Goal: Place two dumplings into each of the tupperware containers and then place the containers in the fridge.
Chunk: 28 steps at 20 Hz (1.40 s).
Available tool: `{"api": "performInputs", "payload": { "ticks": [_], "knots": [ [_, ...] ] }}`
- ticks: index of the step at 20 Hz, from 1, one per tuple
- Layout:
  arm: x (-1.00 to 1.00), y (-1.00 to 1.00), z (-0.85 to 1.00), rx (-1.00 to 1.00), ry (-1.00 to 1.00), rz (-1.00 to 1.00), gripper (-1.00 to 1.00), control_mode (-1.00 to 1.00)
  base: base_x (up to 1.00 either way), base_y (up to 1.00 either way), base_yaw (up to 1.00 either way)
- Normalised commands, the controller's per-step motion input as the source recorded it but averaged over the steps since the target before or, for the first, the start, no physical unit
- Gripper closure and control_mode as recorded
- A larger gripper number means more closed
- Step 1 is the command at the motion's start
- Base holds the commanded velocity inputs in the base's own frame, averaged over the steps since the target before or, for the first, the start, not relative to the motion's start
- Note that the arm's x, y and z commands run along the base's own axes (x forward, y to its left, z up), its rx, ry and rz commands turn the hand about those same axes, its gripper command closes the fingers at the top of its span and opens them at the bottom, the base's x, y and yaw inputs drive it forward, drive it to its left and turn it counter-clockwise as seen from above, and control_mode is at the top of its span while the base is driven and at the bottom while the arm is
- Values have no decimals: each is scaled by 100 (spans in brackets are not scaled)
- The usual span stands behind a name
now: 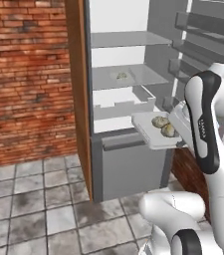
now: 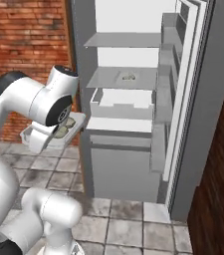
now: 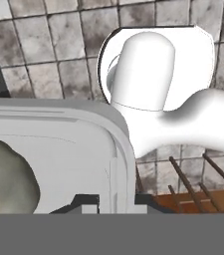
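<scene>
Left base view, right of centre: tupperware container (image 1: 151,133) with two dumplings (image 1: 164,126) clamped by its right rim in nearly closed gripper (image 1: 182,130), held level just outside open fridge (image 1: 121,60), beside the drawer.

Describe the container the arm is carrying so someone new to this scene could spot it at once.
Start at the open fridge with its white inside and glass shelves. Just in front of its lower part, level with the white drawer, the container is held in the air by the arm's fingers clamped on its rim. It holds two dumplings; the other food sits far back on a glass shelf.
</scene>
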Motion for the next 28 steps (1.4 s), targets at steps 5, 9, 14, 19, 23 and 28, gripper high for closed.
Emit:
{"api": "performInputs", "payload": {
  "ticks": [5, 9, 14, 19, 23, 28],
  "knots": [
    [0, 0, 0, 0, 0, 0, 100, 100, 88, -26, -4],
    [0, 0, 0, 0, 0, 0, 100, 100, 74, -39, 0],
    [0, 0, 0, 0, 0, 0, 100, 100, 68, -41, 0],
    [0, 0, 0, 0, 0, 0, 100, 100, 75, -19, 6],
    [0, 0, 0, 0, 0, 0, 100, 100, 53, -23, 16],
    [0, 0, 0, 0, 0, 0, 100, 100, 43, -12, 9]
  ]
}}
